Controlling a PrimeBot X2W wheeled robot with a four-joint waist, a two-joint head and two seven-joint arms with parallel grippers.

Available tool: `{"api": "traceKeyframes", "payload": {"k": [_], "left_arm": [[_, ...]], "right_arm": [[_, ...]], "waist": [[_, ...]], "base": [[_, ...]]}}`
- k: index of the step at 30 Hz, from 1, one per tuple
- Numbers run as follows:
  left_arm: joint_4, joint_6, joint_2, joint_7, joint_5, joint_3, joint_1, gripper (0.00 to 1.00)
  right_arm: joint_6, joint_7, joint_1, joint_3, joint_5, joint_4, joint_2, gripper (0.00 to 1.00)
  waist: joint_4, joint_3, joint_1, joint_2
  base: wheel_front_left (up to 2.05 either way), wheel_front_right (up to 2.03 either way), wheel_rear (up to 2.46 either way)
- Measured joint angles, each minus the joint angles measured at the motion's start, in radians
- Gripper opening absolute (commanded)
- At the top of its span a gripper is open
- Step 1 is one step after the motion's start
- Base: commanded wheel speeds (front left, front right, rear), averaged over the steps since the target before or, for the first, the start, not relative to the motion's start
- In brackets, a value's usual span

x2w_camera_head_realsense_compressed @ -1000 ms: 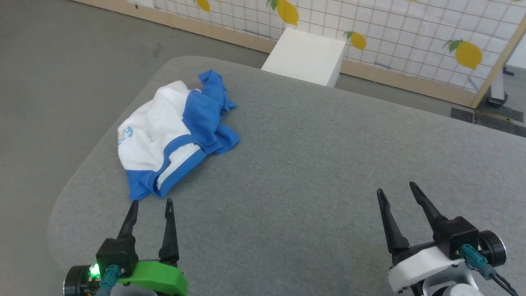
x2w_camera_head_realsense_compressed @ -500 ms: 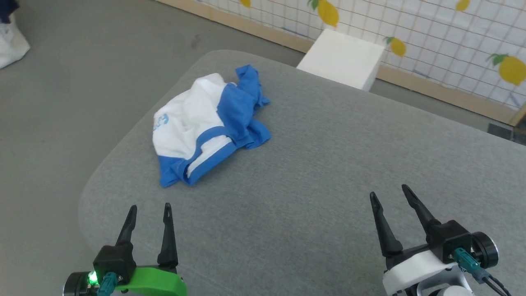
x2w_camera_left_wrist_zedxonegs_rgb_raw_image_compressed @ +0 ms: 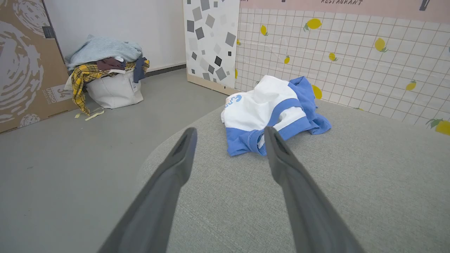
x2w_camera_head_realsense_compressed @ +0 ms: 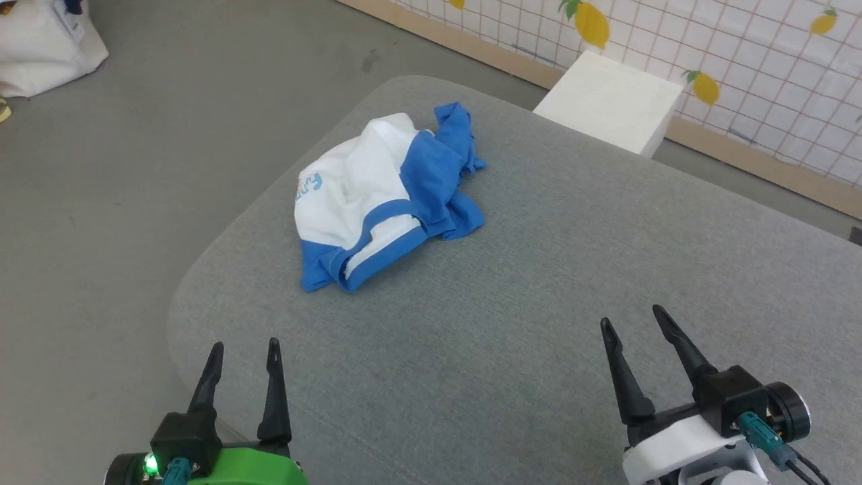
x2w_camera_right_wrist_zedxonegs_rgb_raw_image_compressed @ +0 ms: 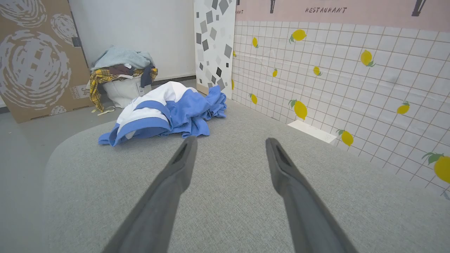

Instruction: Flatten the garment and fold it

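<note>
**Shirt in a heap, both grippers empty**

Nearest: left gripper (x2w_camera_head_realsense_compressed: pixel 244 343) and right gripper (x2w_camera_head_realsense_compressed: pixel 632 315) hovered low over the grey padded table (x2w_camera_head_realsense_compressed: pixel 512 316), jaws spread wide and holding nothing, probably parked to keep the view clear. Beyond the left gripper, well apart from it, the garment (x2w_camera_head_realsense_compressed: pixel 377 195) lay crumpled near the table's far left corner, blue bunched over white. Flattening was not yet begun. Farther off stood a white box (x2w_camera_head_realsense_compressed: pixel 609 101).

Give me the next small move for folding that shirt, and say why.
Probably reach the left gripper forward to the near blue hem of the shirt. The shirt lies bunched in a heap on the grey table, so it needs spreading before any fold. Both grippers hang open and empty, short of it, and the left one looks nearer than the right gripper.
</note>
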Motion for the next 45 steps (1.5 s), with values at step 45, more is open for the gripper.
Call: {"api": "traceKeyframes", "payload": {"k": [45], "left_arm": [[0.011,-0.144,0.236,0.247,-0.192,-0.027,-0.669,1.0]], "right_arm": [[0.0,0.091,-0.132,0.007,-0.154,-0.189,0.002,1.0]], "waist": [[0.052,0.214,0.0,0.0]], "base": [[0.0,0.0,0.0]]}}
